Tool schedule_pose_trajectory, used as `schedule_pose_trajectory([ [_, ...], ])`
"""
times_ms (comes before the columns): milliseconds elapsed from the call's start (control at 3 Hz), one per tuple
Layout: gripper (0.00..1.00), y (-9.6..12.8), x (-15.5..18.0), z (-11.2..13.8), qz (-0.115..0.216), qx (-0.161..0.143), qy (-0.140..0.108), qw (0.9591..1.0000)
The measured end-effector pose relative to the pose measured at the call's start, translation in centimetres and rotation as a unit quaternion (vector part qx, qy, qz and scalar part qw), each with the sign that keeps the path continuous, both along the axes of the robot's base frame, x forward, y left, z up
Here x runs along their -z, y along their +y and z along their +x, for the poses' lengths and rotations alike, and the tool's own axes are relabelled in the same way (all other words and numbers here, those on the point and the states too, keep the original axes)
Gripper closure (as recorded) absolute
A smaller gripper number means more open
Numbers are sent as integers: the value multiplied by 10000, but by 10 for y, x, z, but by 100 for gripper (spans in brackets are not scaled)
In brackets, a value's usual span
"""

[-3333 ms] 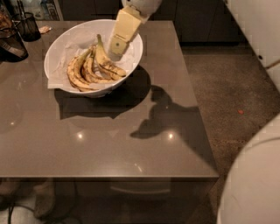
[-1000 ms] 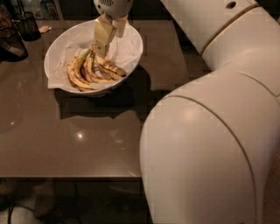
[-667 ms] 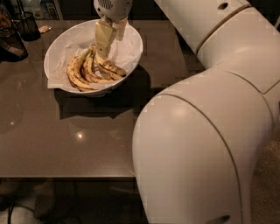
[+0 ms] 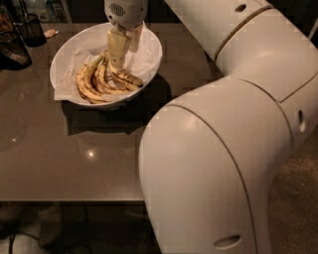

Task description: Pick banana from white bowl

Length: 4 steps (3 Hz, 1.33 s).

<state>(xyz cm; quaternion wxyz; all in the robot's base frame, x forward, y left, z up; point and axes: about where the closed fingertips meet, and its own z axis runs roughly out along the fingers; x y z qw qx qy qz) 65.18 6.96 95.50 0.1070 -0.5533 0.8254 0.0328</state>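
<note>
The white bowl (image 4: 67,52) stands at the back left of the brown table, lined with crumpled white paper. A cluster of pale yellow, black-streaked bananas (image 4: 97,82) lies inside it, fanned toward the front. My gripper (image 4: 117,58) reaches straight down from the white wrist (image 4: 125,11) into the bowl. It sits at the upper part of the right-hand banana, just right of where the others join, and hides the stem. The bananas rest on the paper.
A dark wire-mesh cup (image 4: 31,29) and another dark object (image 4: 12,49) stand at the table's left edge, beside the bowl. My large white arm link (image 4: 223,149) fills the right and front of the view. The table's front edge (image 4: 69,201) runs below.
The gripper has moved left from the bowl's right rim to the right-hand banana's upper part and dipped a little. The arm's big white link has swung into view. The bananas have not moved.
</note>
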Motion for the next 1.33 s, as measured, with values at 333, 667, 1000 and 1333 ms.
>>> schedule_pose_trajectory([
  [333,41,1,6,3,-69,33,43,10000],
  [667,42,0,12,8,-178,105,63,9998],
  [1000,44,0,18,11,-249,151,101,9995],
  [1333,44,0,24,14,-251,161,182,9994],
])
